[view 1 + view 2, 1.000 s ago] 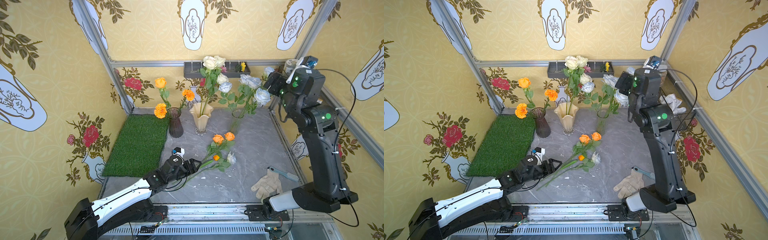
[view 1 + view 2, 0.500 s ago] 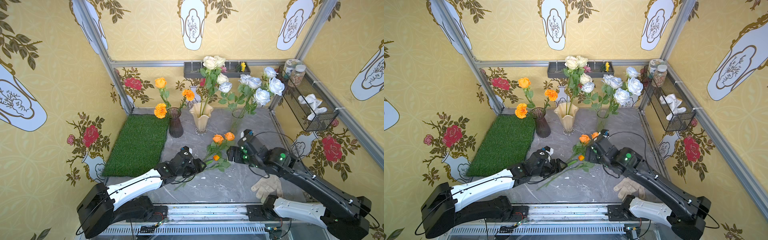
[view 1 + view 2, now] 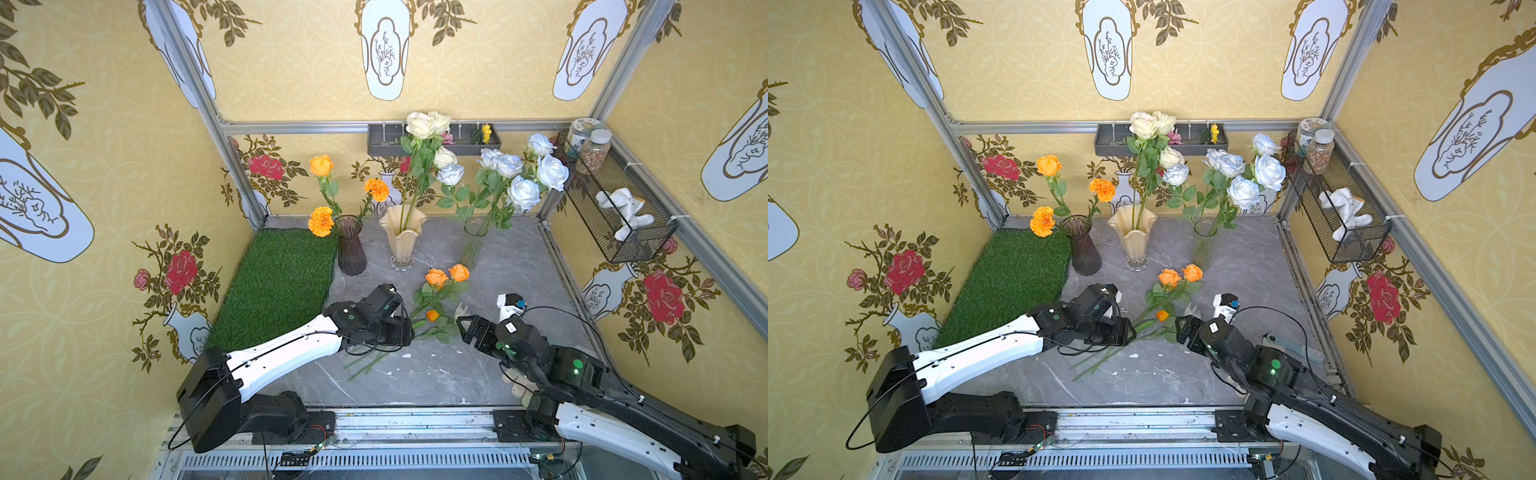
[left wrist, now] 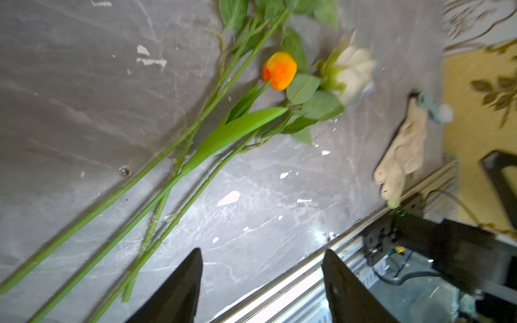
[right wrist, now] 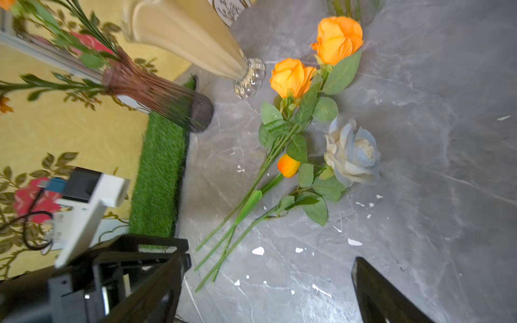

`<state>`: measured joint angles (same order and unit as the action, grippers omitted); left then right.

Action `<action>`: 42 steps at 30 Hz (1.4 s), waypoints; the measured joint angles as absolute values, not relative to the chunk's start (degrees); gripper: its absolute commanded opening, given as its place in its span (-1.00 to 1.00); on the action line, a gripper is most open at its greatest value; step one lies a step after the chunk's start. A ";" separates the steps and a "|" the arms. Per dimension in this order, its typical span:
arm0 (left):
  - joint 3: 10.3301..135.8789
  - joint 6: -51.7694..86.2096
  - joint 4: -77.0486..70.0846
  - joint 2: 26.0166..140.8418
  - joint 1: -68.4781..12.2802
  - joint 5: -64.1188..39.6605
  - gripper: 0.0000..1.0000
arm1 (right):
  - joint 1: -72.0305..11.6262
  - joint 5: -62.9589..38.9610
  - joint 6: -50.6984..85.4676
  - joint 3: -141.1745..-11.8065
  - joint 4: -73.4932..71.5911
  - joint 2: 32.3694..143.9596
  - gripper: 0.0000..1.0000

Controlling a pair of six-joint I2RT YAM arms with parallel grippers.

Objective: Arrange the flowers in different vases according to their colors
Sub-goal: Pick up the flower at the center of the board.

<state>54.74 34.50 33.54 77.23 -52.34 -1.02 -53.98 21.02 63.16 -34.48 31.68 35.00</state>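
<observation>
Flowers (image 3: 436, 277) lying central, glove (image 4: 402, 151) beside front rail (image 4: 349, 235)

A grey marbled desk (image 3: 511, 266) carries a strip of green artificial grass mat (image 3: 278, 282) along its left edge, reaching the back left corner. White flecks (image 5: 258, 250) are scattered over the middle of the desk. Near the front right corner lies a pale knitted work glove (image 4: 405, 148), and just beside it, by the right edge, a brush (image 3: 1304, 351) with a light blue handle. Above the back edge a grey wall tray (image 3: 382, 147) holds a small pink flower (image 3: 447, 138) and a small yellow flower (image 3: 486, 133). Above the right edge hangs a black wire basket (image 3: 598, 178) with a wide jar (image 3: 582, 131), a white-capped jar (image 3: 593, 151) of brownish grains, and a crumpled white cloth (image 3: 623, 210). Yellow wallpaper (image 3: 291, 75) printed with red roses and white vases covers the walls.
</observation>
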 measured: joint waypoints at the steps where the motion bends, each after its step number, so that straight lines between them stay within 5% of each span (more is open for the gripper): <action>1: 55.53 32.97 34.59 78.74 -52.64 -0.97 0.43 | -53.93 21.54 63.33 -33.26 31.68 33.26 0.90; 15: 73.45 22.17 42.09 105.14 -57.76 2.20 0.14 | -49.41 22.31 62.67 -28.23 26.70 30.02 0.94; 25: 77.23 17.34 43.70 109.38 -55.72 6.20 0.00 | -42.11 15.77 62.30 -26.72 25.30 28.45 0.94; 42: 80.42 14.81 46.57 115.37 -54.70 3.25 -0.18 | -41.47 13.54 62.30 -26.30 25.26 28.58 0.94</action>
<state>80.42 14.81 46.57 115.37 -54.70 3.25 -41.47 13.54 62.30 -26.30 25.26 28.58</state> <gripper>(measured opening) 0.418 0.968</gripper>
